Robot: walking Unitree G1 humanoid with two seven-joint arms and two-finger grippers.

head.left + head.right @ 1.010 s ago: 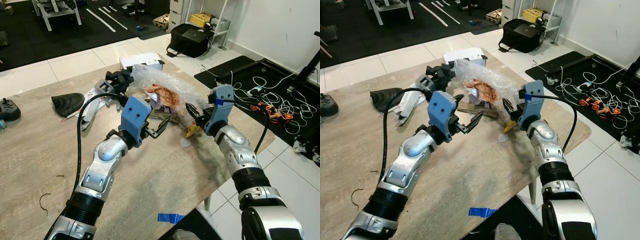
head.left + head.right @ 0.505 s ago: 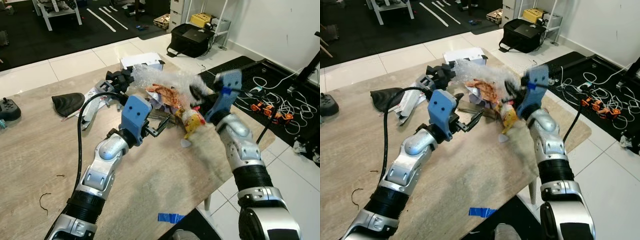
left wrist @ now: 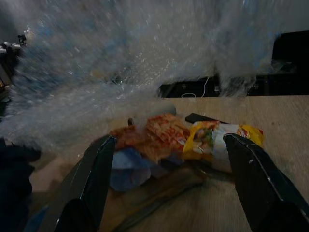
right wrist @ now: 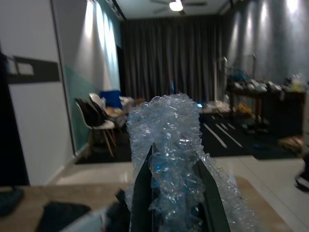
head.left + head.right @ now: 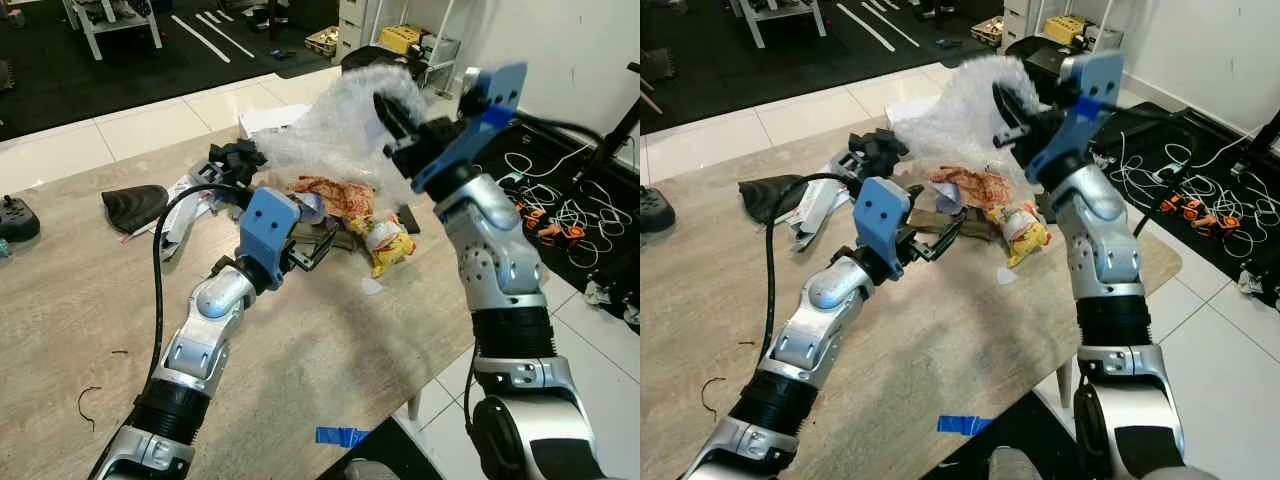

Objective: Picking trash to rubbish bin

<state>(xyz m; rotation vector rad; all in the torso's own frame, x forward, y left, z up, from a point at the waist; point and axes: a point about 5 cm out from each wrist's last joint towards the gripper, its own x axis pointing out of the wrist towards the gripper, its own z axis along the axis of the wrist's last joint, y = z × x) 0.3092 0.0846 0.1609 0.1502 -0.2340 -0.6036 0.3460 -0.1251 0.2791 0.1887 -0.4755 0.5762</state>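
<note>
My right gripper (image 5: 392, 118) is raised high over the table, shut on a sheet of clear bubble wrap (image 5: 335, 130) that hangs down toward the trash pile; the wrap (image 4: 169, 140) bunches between its fingers in the right wrist view. On the wooden table (image 5: 80, 300) below lie an orange-red wrapper (image 5: 330, 192), a yellow snack packet (image 5: 385, 240) and a brown flat piece (image 5: 940, 222). My left gripper (image 5: 322, 248) stands open just beside the pile; its fingers (image 3: 96, 179) frame the wrappers (image 3: 161, 135) and the yellow packet (image 3: 217, 140).
A black curved piece (image 5: 135, 207), a white-and-grey pack (image 5: 185, 210) and a white box (image 5: 280, 120) lie at the table's far side. Blue tape (image 5: 340, 436) sticks near the front edge. Cables (image 5: 545, 200) and a black bag (image 5: 385, 75) lie on the floor at right.
My right gripper has risen from table level to high above the pile, lifting the bubble wrap with it. The uncovered yellow packet and orange wrapper now show. The left arm has barely moved.
</note>
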